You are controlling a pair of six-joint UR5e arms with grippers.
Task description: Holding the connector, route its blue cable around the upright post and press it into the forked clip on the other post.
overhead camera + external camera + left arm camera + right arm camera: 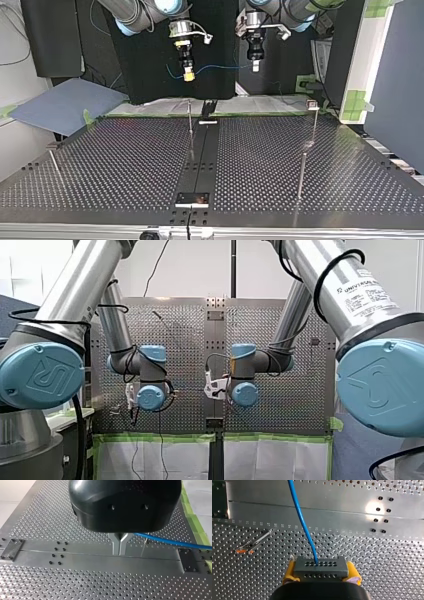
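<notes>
In the right wrist view my right gripper [321, 573] is shut on a dark grey connector [321, 567], held between yellow pads [290, 575]. The blue cable [301, 520] leaves the connector and runs ahead over the table. In the top view my right gripper [188, 75] hangs high at the back left, and my left gripper [255, 66] hangs to its right. The cable [220, 67] is strung between them. My left gripper [120, 551] has its metal fingers shut, and the cable [175, 542] comes out beside their base. A thin post [190, 117] stands mid-table. A clip-topped post [312, 105] stands at the right.
Another thin post [302, 175] stands nearer the top view's camera at the left, a short one [54, 159]. A black rail [201, 150] runs down the middle of the perforated table [300, 200]. A blue sheet [65, 102] lies beyond the table's far left.
</notes>
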